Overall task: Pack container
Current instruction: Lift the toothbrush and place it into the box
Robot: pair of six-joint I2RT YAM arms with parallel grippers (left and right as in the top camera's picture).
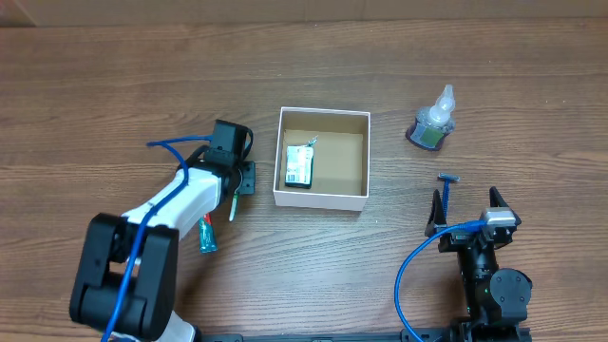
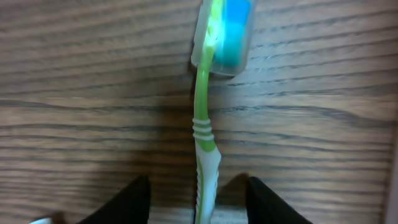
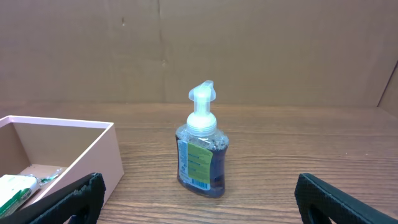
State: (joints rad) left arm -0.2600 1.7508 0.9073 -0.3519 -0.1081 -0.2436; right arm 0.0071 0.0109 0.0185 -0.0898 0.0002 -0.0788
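Observation:
The container (image 1: 320,199) is a shallow square box with white walls and a brown inside, at the table's middle. A green-and-white packet (image 1: 299,164) lies in its left part. My left gripper (image 1: 237,190) is open just left of the box, its fingers (image 2: 199,183) either side of the green handle of a toothbrush (image 2: 204,118) that lies flat on the wood, apart from both fingers. The toothbrush (image 1: 209,233) has a blue cap on its head. My right gripper (image 1: 465,214) is open wide and empty, raised well above the table at the right (image 3: 199,211).
A clear pump bottle (image 1: 432,123) with dark liquid and a green label stands right of the box, also in the right wrist view (image 3: 202,152). A blue razor (image 1: 446,188) lies near the right gripper. The box's wall (image 3: 93,158) and the packet (image 3: 15,186) show at the left.

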